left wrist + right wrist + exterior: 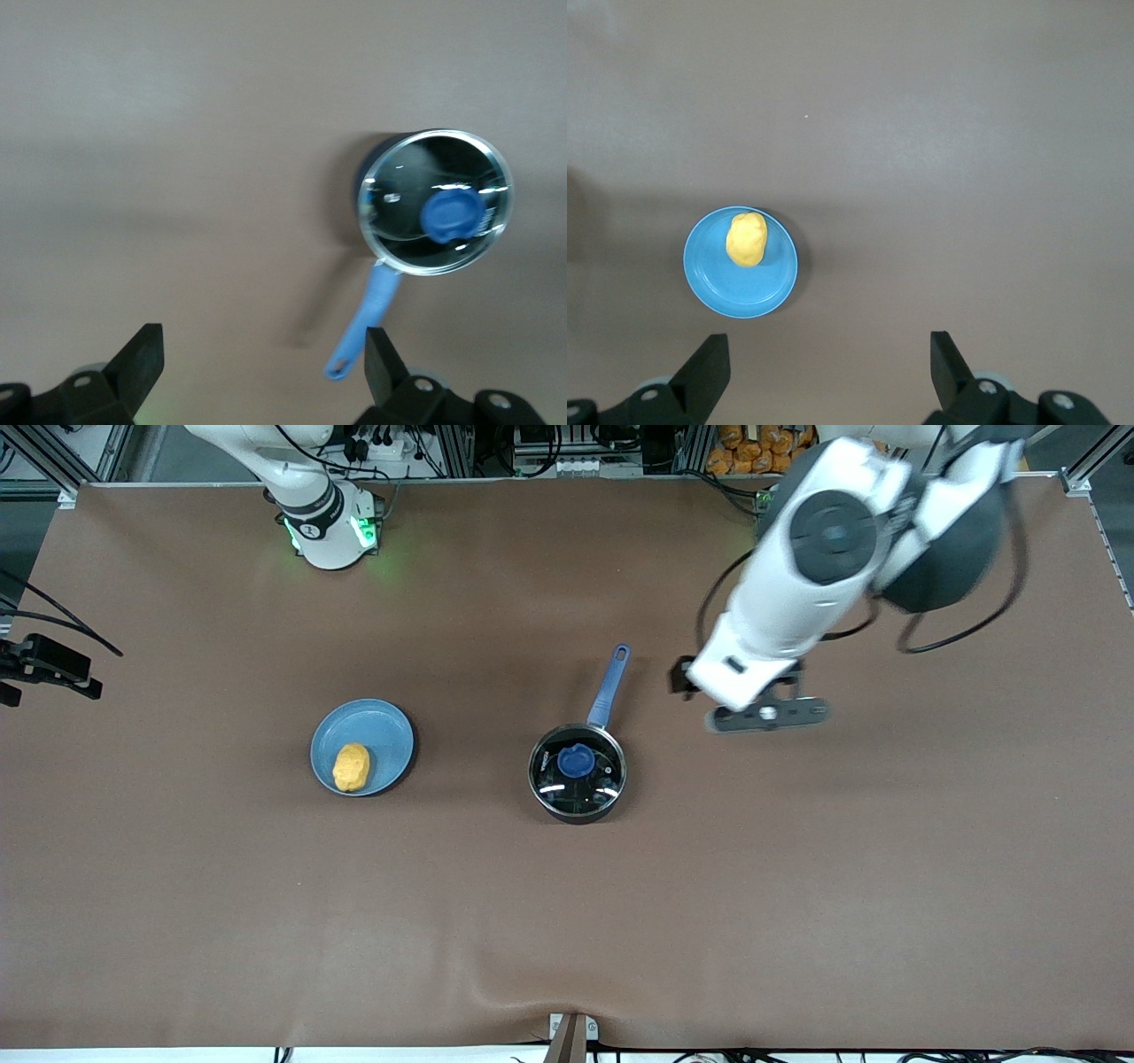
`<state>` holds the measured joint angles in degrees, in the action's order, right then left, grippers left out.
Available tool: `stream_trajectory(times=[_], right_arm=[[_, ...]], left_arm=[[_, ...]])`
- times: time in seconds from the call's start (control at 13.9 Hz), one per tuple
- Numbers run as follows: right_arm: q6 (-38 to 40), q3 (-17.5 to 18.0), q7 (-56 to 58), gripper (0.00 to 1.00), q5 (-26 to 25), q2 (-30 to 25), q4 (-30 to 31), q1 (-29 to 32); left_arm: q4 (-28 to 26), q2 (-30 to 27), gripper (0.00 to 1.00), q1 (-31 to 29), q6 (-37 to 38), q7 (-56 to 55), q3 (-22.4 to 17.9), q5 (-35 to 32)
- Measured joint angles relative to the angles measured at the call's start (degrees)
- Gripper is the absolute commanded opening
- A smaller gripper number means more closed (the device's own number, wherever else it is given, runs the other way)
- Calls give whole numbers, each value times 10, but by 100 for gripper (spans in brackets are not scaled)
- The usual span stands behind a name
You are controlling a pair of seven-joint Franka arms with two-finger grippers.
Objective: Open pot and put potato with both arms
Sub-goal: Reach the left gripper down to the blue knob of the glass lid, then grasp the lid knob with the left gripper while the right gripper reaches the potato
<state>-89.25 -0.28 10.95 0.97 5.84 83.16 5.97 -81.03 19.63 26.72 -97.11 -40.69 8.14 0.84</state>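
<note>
The black pot (578, 772) stands mid-table with its glass lid and blue knob (576, 761) on. Its blue handle (609, 686) points toward the robots' bases. The yellow-orange potato (352, 767) lies on a light-blue plate (390, 735) toward the right arm's end. My left gripper (766, 722) is open and empty, in the air over bare table beside the handle, toward the left arm's end. The left wrist view shows the left gripper (263, 367), the pot (436, 202) and its handle (368, 323). My right gripper (830, 372) is open and empty, high over the table, seeing the potato (748, 239) and plate (757, 283).
My black right gripper with cables (49, 664) hangs in the air at the table edge at the right arm's end. The right arm's green-lit base (332, 527) stands at the back. A small bracket (571, 1036) sits at the front edge. Brown cloth covers the table.
</note>
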Motion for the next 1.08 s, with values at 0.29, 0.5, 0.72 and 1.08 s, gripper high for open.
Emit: stream_trajectory(times=[0.29, 0.5, 0.72, 1.08], right_arm=[[-9, 0, 0, 100, 0, 0, 6, 0], [-25, 0, 0, 100, 0, 0, 15, -3], [-27, 0, -3, 100, 0, 0, 16, -8], [-65, 4, -133, 100, 2, 18, 27, -86]], left_arm=[[2, 76, 100, 68, -116, -128, -2, 0], [32, 138, 100, 90, -175, -147, -10, 0], [61, 185, 100, 121, -208, -151, -38, 0], [69, 215, 100, 144, -242, -148, -56, 0]])
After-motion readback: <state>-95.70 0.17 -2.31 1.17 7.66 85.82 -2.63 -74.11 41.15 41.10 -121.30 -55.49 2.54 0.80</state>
